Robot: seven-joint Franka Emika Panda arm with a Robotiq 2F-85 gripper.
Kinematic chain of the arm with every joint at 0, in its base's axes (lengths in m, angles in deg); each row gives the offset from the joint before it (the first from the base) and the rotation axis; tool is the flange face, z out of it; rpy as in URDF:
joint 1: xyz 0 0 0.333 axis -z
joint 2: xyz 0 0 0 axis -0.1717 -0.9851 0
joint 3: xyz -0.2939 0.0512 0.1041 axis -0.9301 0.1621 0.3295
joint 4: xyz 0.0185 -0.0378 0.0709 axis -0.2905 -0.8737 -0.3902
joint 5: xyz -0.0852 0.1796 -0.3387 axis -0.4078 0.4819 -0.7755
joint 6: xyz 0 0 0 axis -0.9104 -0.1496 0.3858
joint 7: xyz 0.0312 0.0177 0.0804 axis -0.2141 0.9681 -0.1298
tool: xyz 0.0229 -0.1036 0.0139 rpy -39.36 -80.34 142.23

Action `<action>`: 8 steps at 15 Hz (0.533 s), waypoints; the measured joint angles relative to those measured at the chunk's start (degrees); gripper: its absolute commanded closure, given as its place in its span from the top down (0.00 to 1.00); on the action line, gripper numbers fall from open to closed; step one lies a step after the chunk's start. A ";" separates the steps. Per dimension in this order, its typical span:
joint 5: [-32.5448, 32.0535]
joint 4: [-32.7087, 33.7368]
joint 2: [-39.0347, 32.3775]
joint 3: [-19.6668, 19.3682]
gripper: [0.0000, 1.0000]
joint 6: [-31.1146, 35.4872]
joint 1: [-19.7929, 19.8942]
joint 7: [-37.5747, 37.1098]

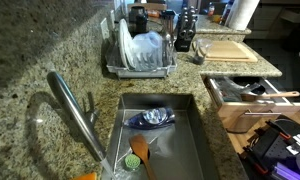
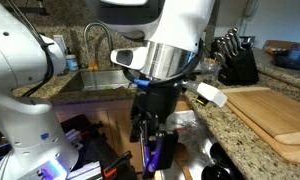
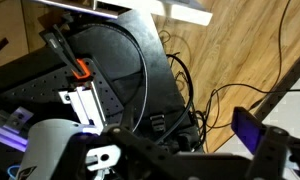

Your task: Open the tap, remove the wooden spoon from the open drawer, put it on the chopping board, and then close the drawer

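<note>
**Gripper point(image 2: 155, 152) low by the open drawer point(image 1: 218, 98)**

Your gripper pointed down below the counter point(image 1: 30, 40) edge; its jaws were fully open. The drawer stood open nearby, utensils point(image 1: 252, 90) inside, the wooden spoon in view among them. The chopping board point(image 1: 228, 48) lay on the counter beyond it. The sink point(image 1: 195, 140) held a darker spoon point(image 1: 140, 152).

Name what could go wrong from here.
1. The hand hangs low over loose cables; it could snag them.
2. The drawer holds several mixed utensils, so the wrong one may get grabbed.
3. The knife block stands by the board; a wide swing could hit it.
</note>
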 measured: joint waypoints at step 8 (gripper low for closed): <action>-1.98 -1.37 -0.21 -11.81 1.00 7.61 -9.48 8.67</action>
